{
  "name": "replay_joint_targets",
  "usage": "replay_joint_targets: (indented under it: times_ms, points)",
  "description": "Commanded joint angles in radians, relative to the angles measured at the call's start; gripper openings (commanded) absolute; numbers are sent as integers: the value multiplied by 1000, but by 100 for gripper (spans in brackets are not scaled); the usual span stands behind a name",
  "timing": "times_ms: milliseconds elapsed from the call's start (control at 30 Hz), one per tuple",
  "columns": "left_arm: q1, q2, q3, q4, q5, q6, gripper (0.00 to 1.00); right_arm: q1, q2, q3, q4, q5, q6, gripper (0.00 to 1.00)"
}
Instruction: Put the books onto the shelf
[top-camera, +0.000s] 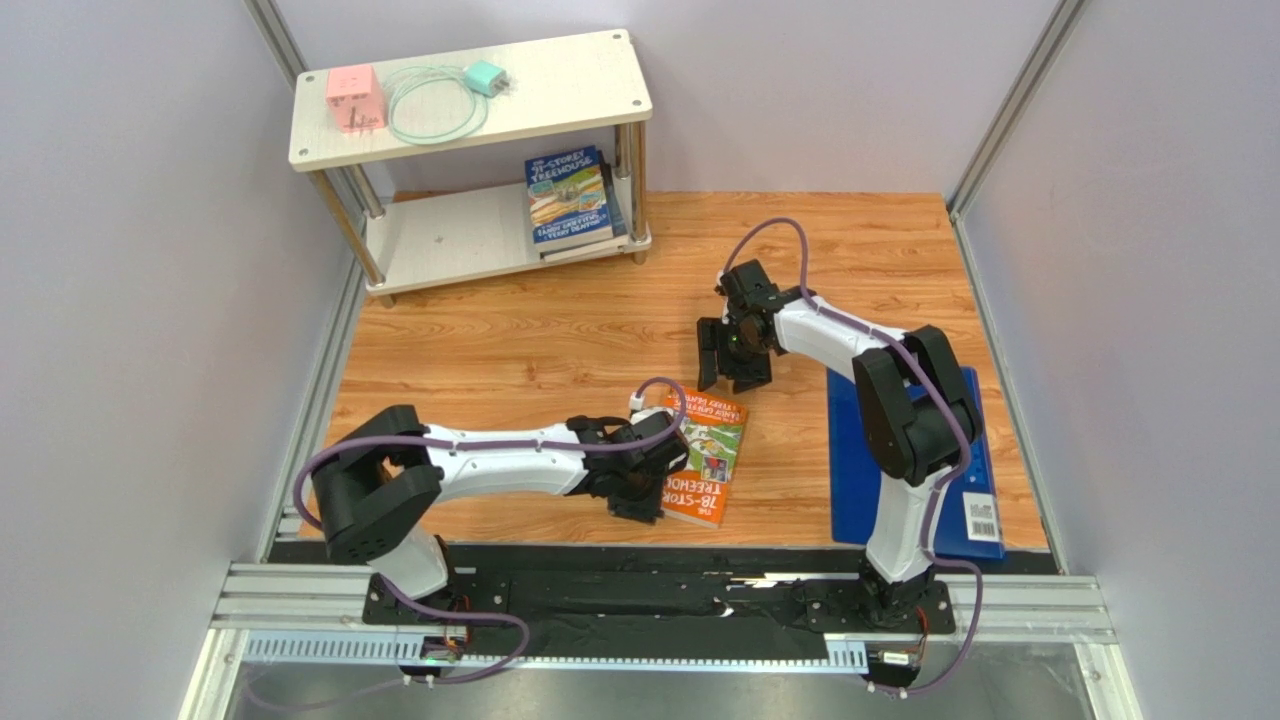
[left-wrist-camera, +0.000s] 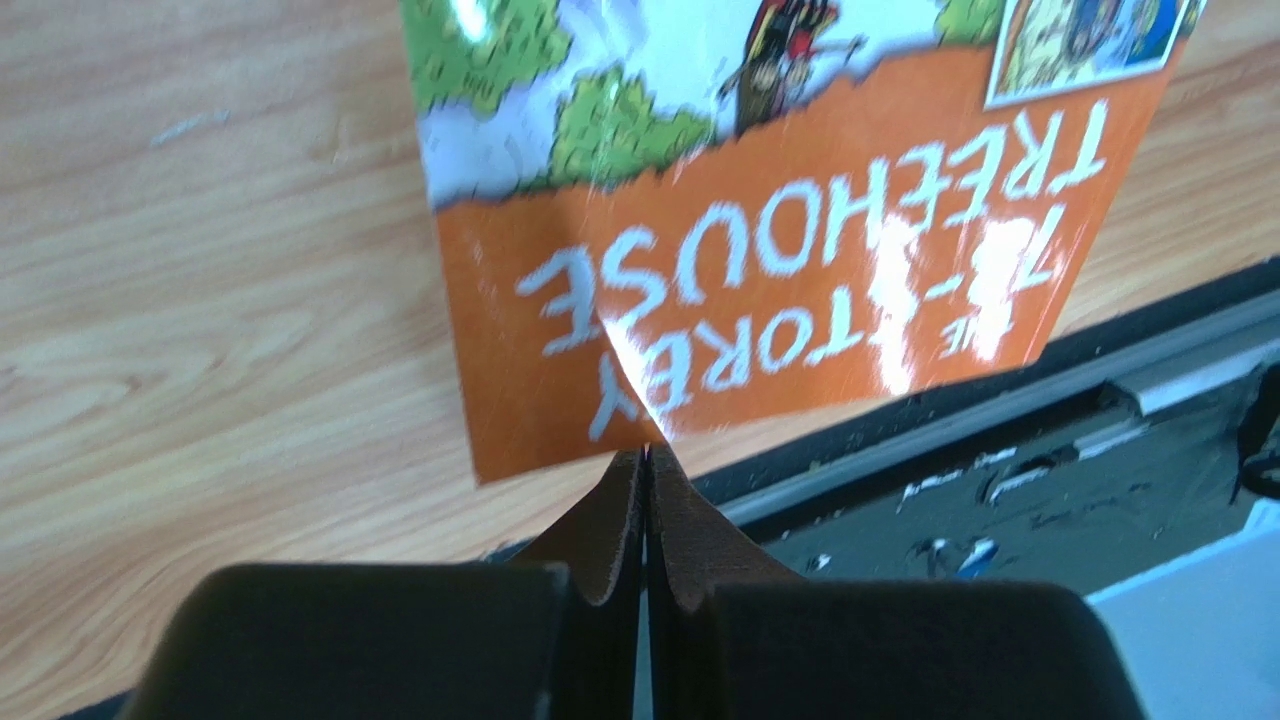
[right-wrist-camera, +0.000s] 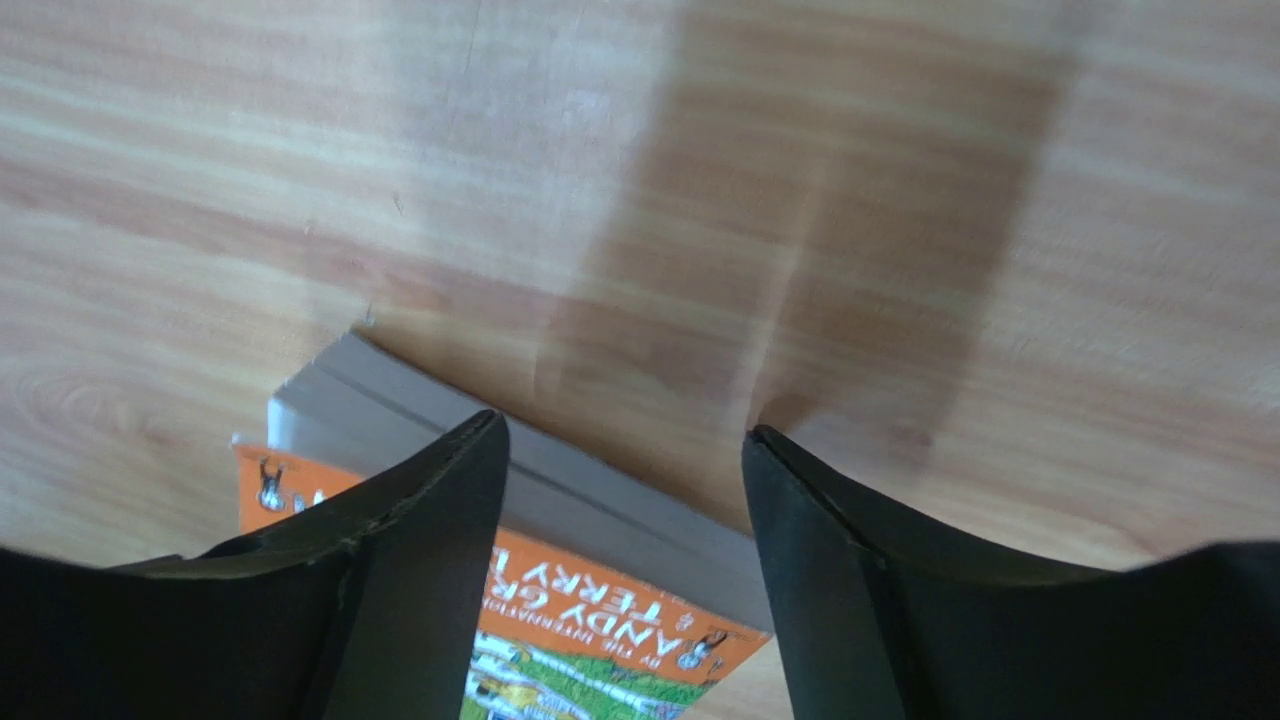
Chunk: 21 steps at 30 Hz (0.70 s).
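The orange-green book (top-camera: 709, 458) is lying flat on the worktop (top-camera: 496, 345) near its front edge, while a stack of books (top-camera: 571, 198) is sitting at the right end of the lower board of the shelf (top-camera: 451, 248). The left hand (left-wrist-camera: 646, 465) is pressing its fingers fully together with the tips right at the book's near edge, and I cannot tell whether they are pinching the cover. The right hand (right-wrist-camera: 624, 443) is hovering over the book's far end with its fingers spread apart, gripping nothing.
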Motion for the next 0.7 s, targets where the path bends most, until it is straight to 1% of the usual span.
replay_joint_targets:
  times_ms: [0, 133, 233, 267, 333, 400, 433, 533, 600, 667]
  points:
    - [-4, 64, 69, 68, -36, -18, 0, 4, -67, -87, 25, -51, 27, 70]
    - [19, 127, 87, 41, -49, -59, 0, 4, -100, -160, 39, -88, 39, 73]
    - [68, 116, 55, 34, -59, -81, 0, 6, -131, -201, 39, -122, 45, 77]
    - [105, 106, 35, 36, -61, -84, 0, 6, -148, -210, 38, -132, 48, 79]
    - [166, 61, 15, 42, -69, -75, 0, 10, -163, -232, 35, -152, 50, 91]
    - [206, 32, 14, 28, -95, -49, 0, 24, -186, -241, 27, -160, 53, 95]
    - [247, 17, 18, 25, -99, -36, 0, 30, -193, -247, 27, -172, 53, 100]
    - [298, 38, 78, -13, -116, 20, 0, 52, -212, -249, 19, -200, 59, 100]
    - [333, 64, 152, -62, -145, 59, 0, 68, -217, -244, 10, -211, 61, 100]
    - [361, 99, 217, -74, -167, 82, 0, 79, -217, -241, 1, -220, 56, 100]
